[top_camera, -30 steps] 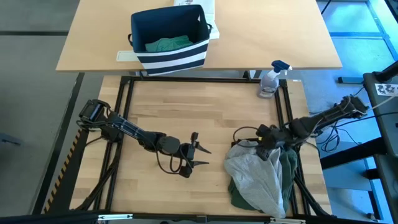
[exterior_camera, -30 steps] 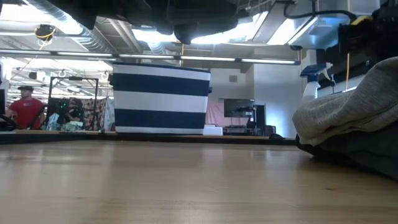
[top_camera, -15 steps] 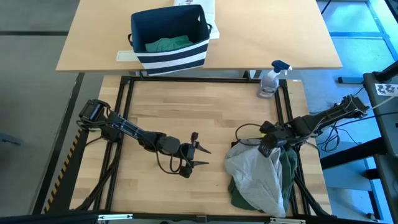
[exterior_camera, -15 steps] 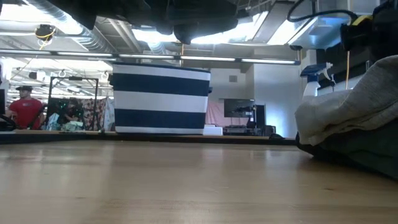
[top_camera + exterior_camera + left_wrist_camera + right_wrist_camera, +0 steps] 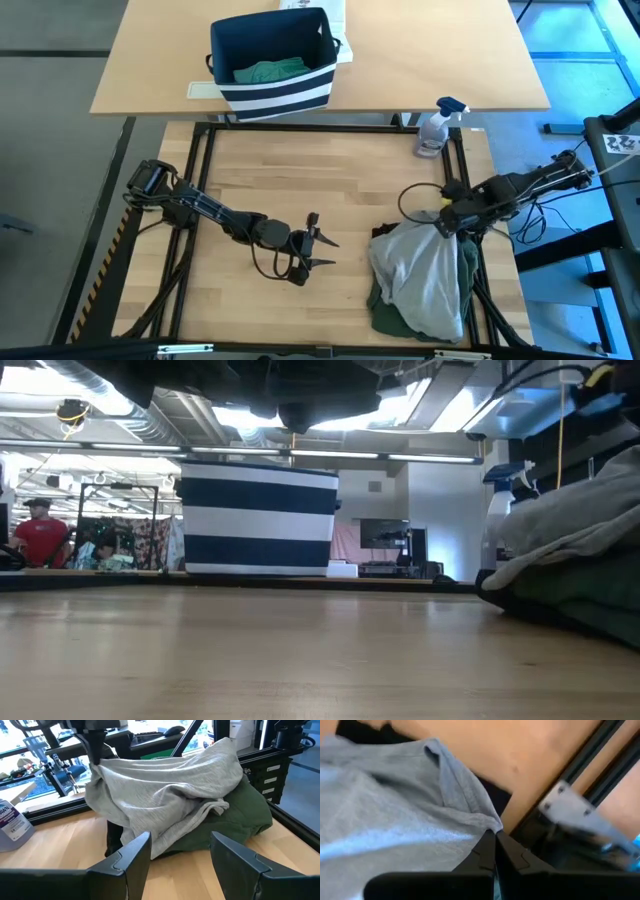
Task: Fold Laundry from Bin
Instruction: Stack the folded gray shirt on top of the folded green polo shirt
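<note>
A light grey garment is draped over a dark green one at the table's right near corner. A bit of black cloth shows under them. My right gripper is above the pile's far end, shut on the grey garment. My left gripper hovers mid-table, open and pointing toward the pile, with nothing between its fingers. The striped navy bin stands on the far table and holds teal-green cloth. My right gripper pinches an edge of the grey garment at its far end between its two fingertips. The fingers come from above, pointing down. That end is lifted and the cloth slopes down from it. The rest lies on the dark green garment.
A spray bottle stands at the table's far right corner. A black frame rail runs along the right edge beside the pile. Bare wood spreads between the arms and the far edge. People show in the room beyond, in the low view.
My right gripper has risen and drawn toward the table's right edge, tipping to point down and taking the grey garment's far end with it. That end has come up and shifted rightward, while the near part stays on the green garment.
</note>
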Available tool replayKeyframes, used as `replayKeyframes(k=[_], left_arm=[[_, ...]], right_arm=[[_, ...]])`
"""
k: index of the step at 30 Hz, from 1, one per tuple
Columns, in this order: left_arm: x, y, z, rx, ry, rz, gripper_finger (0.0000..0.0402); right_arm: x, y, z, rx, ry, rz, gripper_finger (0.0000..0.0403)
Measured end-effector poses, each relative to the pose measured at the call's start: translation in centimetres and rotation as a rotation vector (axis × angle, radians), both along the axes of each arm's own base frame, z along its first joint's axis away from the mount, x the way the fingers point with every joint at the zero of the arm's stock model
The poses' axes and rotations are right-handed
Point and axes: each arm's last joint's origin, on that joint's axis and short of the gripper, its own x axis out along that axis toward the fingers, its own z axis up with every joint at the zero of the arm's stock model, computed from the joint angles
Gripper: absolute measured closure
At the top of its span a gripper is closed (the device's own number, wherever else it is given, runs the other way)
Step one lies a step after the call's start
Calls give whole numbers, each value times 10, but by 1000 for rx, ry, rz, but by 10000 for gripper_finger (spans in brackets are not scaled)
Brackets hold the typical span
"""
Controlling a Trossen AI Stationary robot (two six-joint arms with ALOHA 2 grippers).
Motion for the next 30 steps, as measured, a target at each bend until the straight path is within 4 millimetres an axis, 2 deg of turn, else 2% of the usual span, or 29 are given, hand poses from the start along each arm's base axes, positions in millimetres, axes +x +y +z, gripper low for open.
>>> replayKeyframes(k=[3,7,11,16,22,26,30], left_arm=[[0,0,0,1,0,2,206],[0,0,0,5,-1,19,206],[0,2,0,5,-2,25,206],[1,1,0,-1,-5,2,206],[0,0,0,-12,-1,-49,206],[0,0,0,-12,-1,-48,206],[1,0,1,-11,-13,-28,206]], right_arm=[[0,3,-7,72,52,-7,402],[-7,5,-29,178,199,-42,402],[-12,4,-46,187,282,-37,397],[-7,4,-32,160,208,13,358],[-1,4,-4,115,64,67,272],[1,2,14,56,-32,77,220],[6,-1,25,-67,-144,108,191]])
